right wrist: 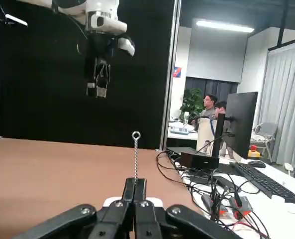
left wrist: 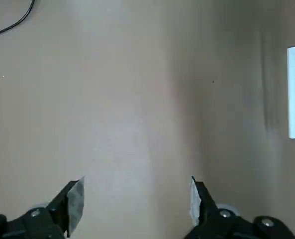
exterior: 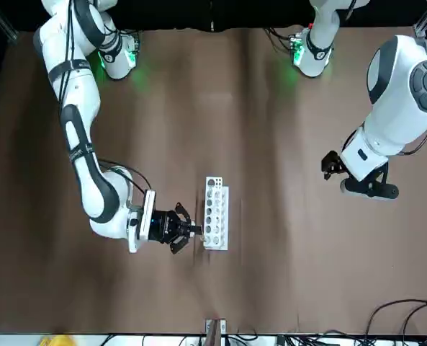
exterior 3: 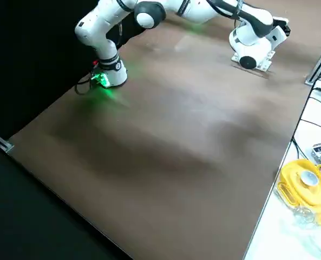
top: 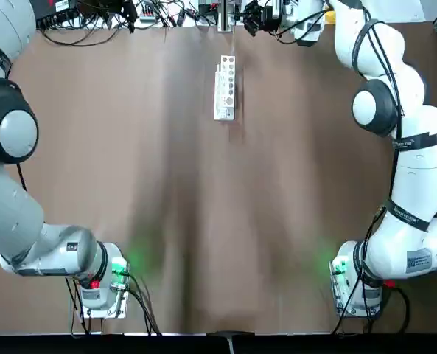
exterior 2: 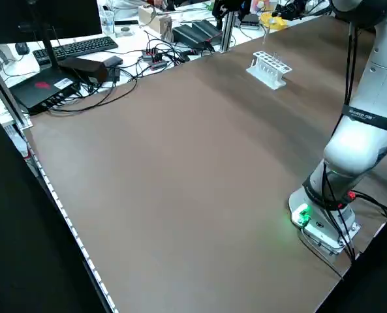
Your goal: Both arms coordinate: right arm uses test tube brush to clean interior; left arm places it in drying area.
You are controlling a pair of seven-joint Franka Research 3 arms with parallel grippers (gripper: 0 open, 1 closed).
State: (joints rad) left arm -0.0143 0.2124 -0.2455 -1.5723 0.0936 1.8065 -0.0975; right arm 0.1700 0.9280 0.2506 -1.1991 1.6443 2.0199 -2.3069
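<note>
- The brown table [top: 166,184] forms the work surface; cables [exterior 2: 151,62], a monitor [exterior 2: 49,19] and a keyboard [exterior 2: 82,49] occupy the desk beyond its far edge.
- Right gripper [right wrist: 135,182]: near the rack; fingers pressed together on the test tube brush [right wrist: 136,159]; the twisted wire projects past the fingertips, ring end outward; this grip presumably keeps the wire steady; bristles cannot be made out.
- Left gripper [left wrist: 137,201]: above the table, on the robot's left of the rack; fingers spread, nothing between them; presumably left free for the placing step.
- White rack [top: 225,88]: upright on the table, holes upward, probably central so both arms can reach it.
- Caution: the right gripper crowds one side of the rack; a left-arm approach from the opposite side would probably reduce collision risk; no test tube can be identified, so cleaning progress cannot be confirmed.
</note>
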